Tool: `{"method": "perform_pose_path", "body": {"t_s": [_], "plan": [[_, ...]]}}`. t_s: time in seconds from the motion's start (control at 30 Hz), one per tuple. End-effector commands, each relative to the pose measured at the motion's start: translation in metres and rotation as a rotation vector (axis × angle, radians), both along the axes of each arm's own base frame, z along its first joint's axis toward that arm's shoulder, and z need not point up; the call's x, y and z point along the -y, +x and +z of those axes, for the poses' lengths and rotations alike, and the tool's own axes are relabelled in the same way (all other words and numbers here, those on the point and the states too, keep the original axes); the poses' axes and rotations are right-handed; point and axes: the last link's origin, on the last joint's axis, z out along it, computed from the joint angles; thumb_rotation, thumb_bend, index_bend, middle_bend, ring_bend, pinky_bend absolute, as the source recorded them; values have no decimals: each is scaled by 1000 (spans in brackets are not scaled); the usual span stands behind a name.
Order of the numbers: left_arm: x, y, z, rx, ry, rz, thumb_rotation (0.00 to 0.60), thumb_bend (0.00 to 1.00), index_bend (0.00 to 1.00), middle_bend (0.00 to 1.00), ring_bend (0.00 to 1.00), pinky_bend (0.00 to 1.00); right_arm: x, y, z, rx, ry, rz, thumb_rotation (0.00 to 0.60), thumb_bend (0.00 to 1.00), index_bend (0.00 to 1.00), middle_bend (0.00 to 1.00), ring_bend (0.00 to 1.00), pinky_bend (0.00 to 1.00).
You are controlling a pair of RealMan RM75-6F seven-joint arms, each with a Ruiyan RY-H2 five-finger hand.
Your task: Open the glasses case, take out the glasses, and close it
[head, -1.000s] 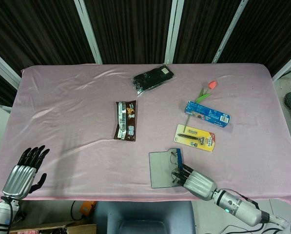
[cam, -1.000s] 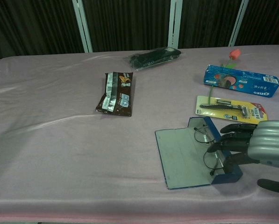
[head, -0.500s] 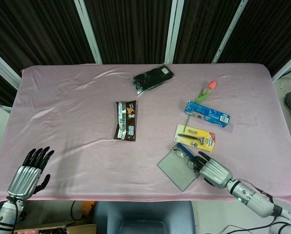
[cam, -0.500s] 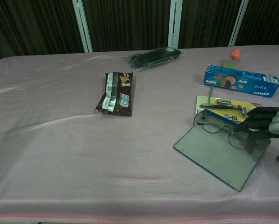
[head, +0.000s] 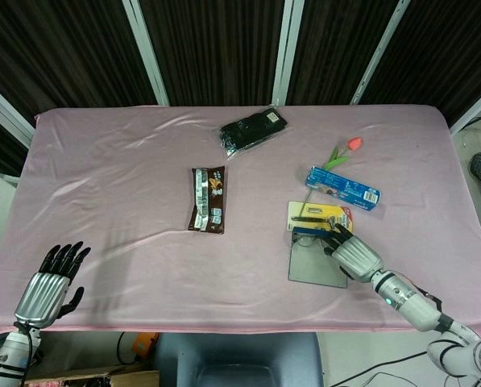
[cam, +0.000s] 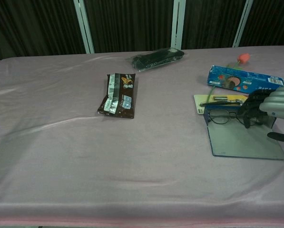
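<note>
- The glasses case (cam: pixel 244 142) lay open near the right end of the table's front edge, its flat lid spread on the pink table (head: pixel 119 201).
- The glasses (cam: pixel 227 118) sat at the far edge of the case, their long side running left to right.
- The right hand (cam: pixel 270 108) was at the right end of the glasses. Its dark fingers (cam: pixel 250 110) curled toward the frame; I could not tell if they pinched it.
- The left hand (head: pixel 45 286) hovered at the front left corner, fingers spread, holding nothing. It was well apart from the case, so the right hand was the nearer one.
- I think lifting the glasses up and away came next.
- There was one case, one pair of glasses, one razor pack (cam: pixel 220 100), one cookie box (cam: pixel 244 81), one flower (cam: pixel 241 59), one snack bar (cam: pixel 118 94) and one black bag (cam: pixel 156 58).
</note>
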Motion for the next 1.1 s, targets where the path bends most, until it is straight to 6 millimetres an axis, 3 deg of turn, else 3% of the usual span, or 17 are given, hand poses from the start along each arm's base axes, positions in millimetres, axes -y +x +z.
{"method": "perform_pose_path", "body": {"t_s": [0.03,0.27,0.4,0.63,0.87,0.97,1.1], "plan": [[0,0,0,-1,-1,0,600,414,0,0,0,0,13,4,-4,1,-18,-10,600,554,462,188,141,0],[-1,0,-1,-3,-3,4,600,413,0,0,0,0,35,10,-10,-4,-46,-41,600,554,462,188,141,0],[0,0,0,1,2,2,600,414,0,0,0,0,29,12,-5,39,-32,-57,600,554,458,188,141,0],[1,1,1,9,-2,-3,600,413,0,0,0,0,9,8,23,90,-62,-42,600,555,457,188,140,0],[3,3,2,15,-2,-14,600,413,0,0,0,0,8,8,35,140,-109,-56,600,518,463,188,141,0],[4,3,2,17,-5,-17,600,413,0,0,0,0,22,14,35,195,-171,-67,600,429,476,188,141,0],[3,3,1,14,-11,-19,600,414,0,0,0,0,51,30,21,234,-229,-69,600,417,481,188,140,0]]}}
